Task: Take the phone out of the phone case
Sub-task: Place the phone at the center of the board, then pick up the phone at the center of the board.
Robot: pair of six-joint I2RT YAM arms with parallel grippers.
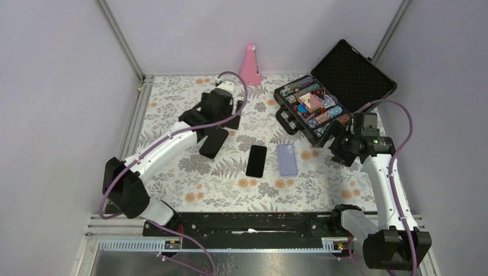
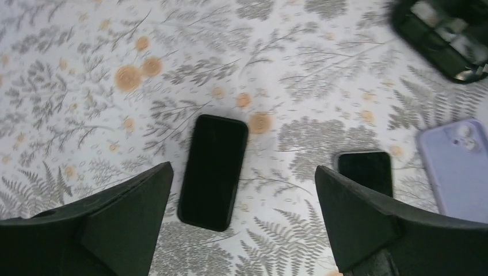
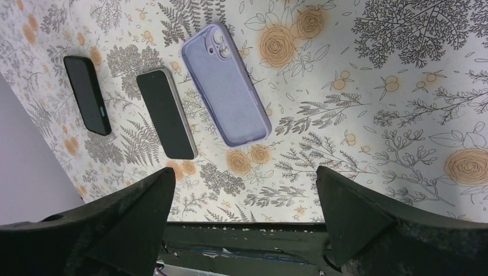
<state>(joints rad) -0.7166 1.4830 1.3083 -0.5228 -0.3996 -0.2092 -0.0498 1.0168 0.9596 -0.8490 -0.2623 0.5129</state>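
Left jaws: spread wide and gripping nothing. They hang above the surface, and a black handset with a thick dark rim point(image 2: 213, 171) shows between my two fingers point(image 2: 115, 224).
Right jaws: also fully apart and empty, held over the right side of the surface, close to the chip case.
Phone: a thin black rectangular phone with a pale metal edge point(image 1: 256, 160). It lies flat with its dark face up, in the middle of the surface, and nothing touches it.
Case: a lavender, soft-looking phone case point(image 1: 286, 159) lies flat with its camera corner showing. It sits just right of the phone and parallel to it, with a narrow strip of cloth between them. I cannot tell whether anything sits inside it.
Dark-rimmed handset: left of the phone, tilted and apart from it, under my left arm.
Surface: a white cloth printed with grey ferns and orange blossoms point(image 1: 276, 195).
Far right: an open black hard case with a foam-lined lid point(image 1: 351, 72), its tray packed with rows of coloured chips.
Far edge: a pink tapered object point(image 1: 250, 66) stands upright.
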